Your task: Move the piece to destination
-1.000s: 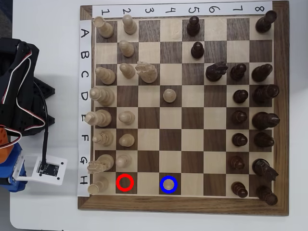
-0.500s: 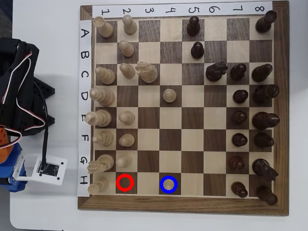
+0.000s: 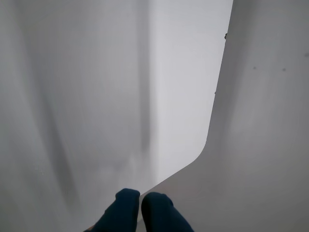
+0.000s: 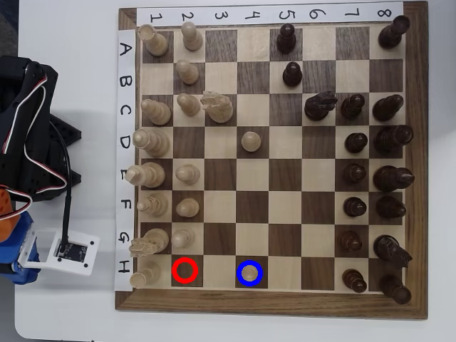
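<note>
Over on the white counter (image 4: pixel 71 306), the chessboard (image 4: pixel 271 303) takes up most of the room, with the folded black arm (image 4: pixel 25 128) off its lettered edge. Along row H of that board, the blue-ringed square (image 4: pixel 249 284) sits two squares from the red-ringed square (image 4: pixel 185 270), and the cream pawn (image 4: pixel 249 272) stands inside the blue ring. Well away from the board, the dark blue pincer (image 3: pixel 140 205) holds nothing, its tips pressed together above bare counter.

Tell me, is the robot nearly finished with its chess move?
It looks finished. A cream pawn stands inside the blue ring on row H; the red-ringed square is empty. Nothing is in hand: the end effector is shut, empty, away from the board. Nothing seems left.
</note>
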You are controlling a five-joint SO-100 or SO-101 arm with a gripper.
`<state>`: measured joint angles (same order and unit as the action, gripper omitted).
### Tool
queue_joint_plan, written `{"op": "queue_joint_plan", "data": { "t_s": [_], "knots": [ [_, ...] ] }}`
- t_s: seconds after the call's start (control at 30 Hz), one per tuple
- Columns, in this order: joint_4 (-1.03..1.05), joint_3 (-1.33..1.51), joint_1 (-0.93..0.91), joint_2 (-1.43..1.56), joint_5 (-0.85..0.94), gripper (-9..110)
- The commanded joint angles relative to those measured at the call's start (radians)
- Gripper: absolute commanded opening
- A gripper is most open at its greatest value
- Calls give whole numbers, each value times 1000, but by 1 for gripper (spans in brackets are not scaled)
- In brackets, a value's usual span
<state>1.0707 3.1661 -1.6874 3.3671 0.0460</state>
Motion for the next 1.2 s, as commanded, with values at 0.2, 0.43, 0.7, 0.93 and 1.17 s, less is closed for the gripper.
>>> {"op": "queue_joint_plan", "data": {
  "t_s": [0.2, 0.43, 0.7, 0.93, 1.17],
  "knots": [
    [-6, -34, 57, 58, 0, 0],
    [-6, -34, 57, 58, -2, 0],
    [-6, -34, 57, 58, -2, 0],
    [-6, -34, 57, 58, -2, 0],
    [-6, -34, 57, 58, -2, 0]
  ]
}}
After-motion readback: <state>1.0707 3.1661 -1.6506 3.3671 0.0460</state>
